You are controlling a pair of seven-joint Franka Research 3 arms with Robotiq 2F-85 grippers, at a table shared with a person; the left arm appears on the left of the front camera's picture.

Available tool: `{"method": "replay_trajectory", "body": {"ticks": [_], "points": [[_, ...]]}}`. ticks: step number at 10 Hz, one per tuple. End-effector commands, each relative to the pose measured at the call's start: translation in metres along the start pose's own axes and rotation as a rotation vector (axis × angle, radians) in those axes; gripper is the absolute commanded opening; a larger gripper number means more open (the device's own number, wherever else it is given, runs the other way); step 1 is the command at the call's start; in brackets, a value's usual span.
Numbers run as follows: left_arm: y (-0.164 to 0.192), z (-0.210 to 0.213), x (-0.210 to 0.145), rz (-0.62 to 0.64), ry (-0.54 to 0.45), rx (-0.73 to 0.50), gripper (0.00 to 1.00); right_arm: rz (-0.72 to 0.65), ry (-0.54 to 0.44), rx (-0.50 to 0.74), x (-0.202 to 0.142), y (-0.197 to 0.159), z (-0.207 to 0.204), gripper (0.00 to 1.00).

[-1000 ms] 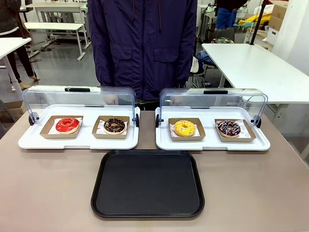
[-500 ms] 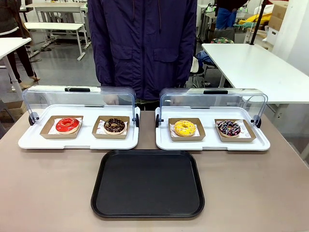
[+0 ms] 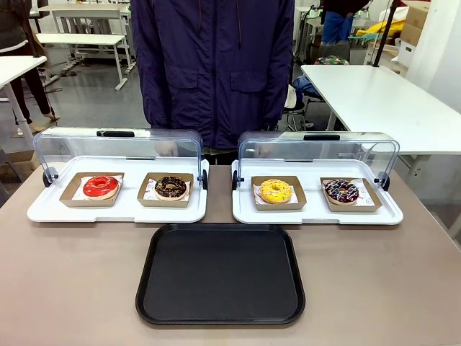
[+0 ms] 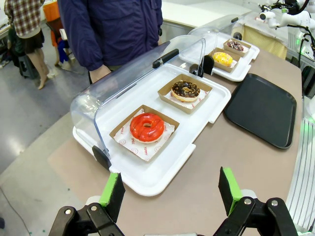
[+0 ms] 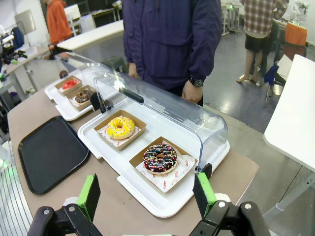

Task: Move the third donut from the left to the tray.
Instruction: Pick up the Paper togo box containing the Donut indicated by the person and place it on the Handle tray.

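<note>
right wrist view: the right gripper (image 5: 147,192) hangs over the near edge of the grey-brown table (image 5: 106,194), its black fingers with green pads spread wide and nothing between them. at twelve o'clock from it lies a dark chocolate ring donut with coloured sprinkles (image 5: 160,157) in a square brown cardboard holder. it sits on a white plastic serving tray (image 5: 93,141) whose clear domed lid (image 5: 162,110) is tipped back. at eleven o'clock, on the same white tray, sits the ring donut with bright yellow glaze and small sprinkles (image 5: 120,127), in its own square brown cardboard holder on white paper. at nine o'clock the large flat black rectangular plastic tray (image 5: 51,150) lies on the table, just beside the white one.

on the left wrist view the left gripper (image 4: 171,189) is just as wide open and holds nothing. at twelve o'clock from it a red-glazed ring donut (image 4: 146,127) rests on a second white serving tray (image 4: 162,172), with a chocolate-glazed donut (image 4: 185,89) with small yellowish-brown bits at one o'clock.

from the front, the yellow donut lies at one o'clock from the black tray, well apart from both grippers. a person in a dark blue jacket (image 3: 212,65) stands at twelve o'clock across the table.
</note>
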State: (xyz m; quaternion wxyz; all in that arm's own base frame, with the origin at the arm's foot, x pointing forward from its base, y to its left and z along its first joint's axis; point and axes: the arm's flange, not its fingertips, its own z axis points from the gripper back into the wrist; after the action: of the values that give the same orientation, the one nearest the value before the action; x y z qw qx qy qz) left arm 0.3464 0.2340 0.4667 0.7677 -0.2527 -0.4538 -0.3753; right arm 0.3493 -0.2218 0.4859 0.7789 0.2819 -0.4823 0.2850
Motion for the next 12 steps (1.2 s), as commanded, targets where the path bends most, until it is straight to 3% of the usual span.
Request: {"method": "replay_trajectory", "body": {"ticks": [1,12], "points": [[0.0000,0.0021,0.0007,-0.007,0.006,-0.004,1.00,0.008,-0.009,0.000,0.0020,0.0002,-0.0005,1.00],[0.0000,0.0021,0.0007,-0.007,0.006,-0.004,1.00,0.008,-0.009,0.000,0.0020,0.0002,-0.0005,1.00]]}}
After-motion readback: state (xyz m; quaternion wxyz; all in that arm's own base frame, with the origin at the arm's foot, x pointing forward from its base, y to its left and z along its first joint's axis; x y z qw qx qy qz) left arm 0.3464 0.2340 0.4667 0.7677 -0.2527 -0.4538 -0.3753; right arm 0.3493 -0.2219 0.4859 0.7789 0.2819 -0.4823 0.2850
